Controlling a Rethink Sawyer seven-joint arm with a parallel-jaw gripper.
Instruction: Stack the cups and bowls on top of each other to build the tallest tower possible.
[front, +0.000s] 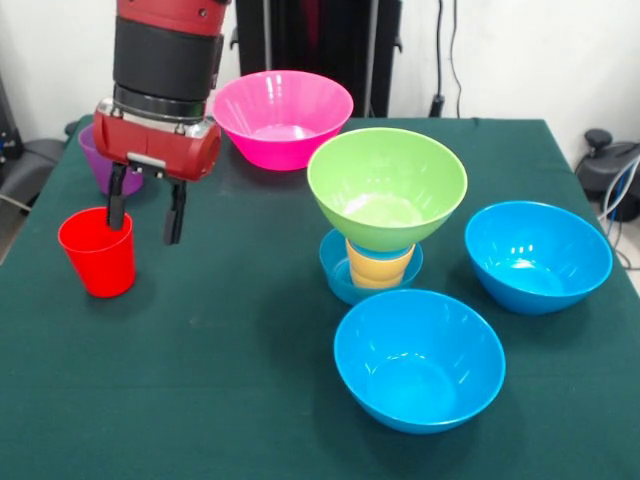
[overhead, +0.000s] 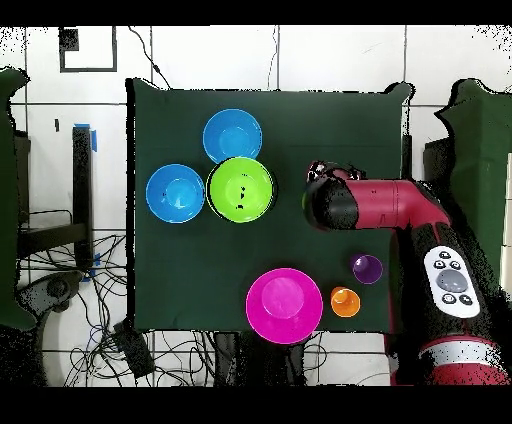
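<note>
In the front view the gripper (front: 146, 212) hangs beside the red cup (front: 98, 252), fingers (front: 176, 215) spread apart, one finger in front of its rim. The tower (front: 383, 215) is mid-bench: small blue bowl (front: 340, 273), yellow-orange cup (front: 378, 266), green bowl (front: 387, 185). From overhead, the green bowl (overhead: 241, 188) sits beside two blue bowls (overhead: 175, 193), and the pink bowl (overhead: 284, 306) is near the bench (overhead: 300, 120) edge.

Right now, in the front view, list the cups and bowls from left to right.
Red cup → pink bowl → green bowl atop the tower → blue bowl at the right. The purple cup, near blue bowl and the tower's lower pieces overlap others, so I omit them.
</note>
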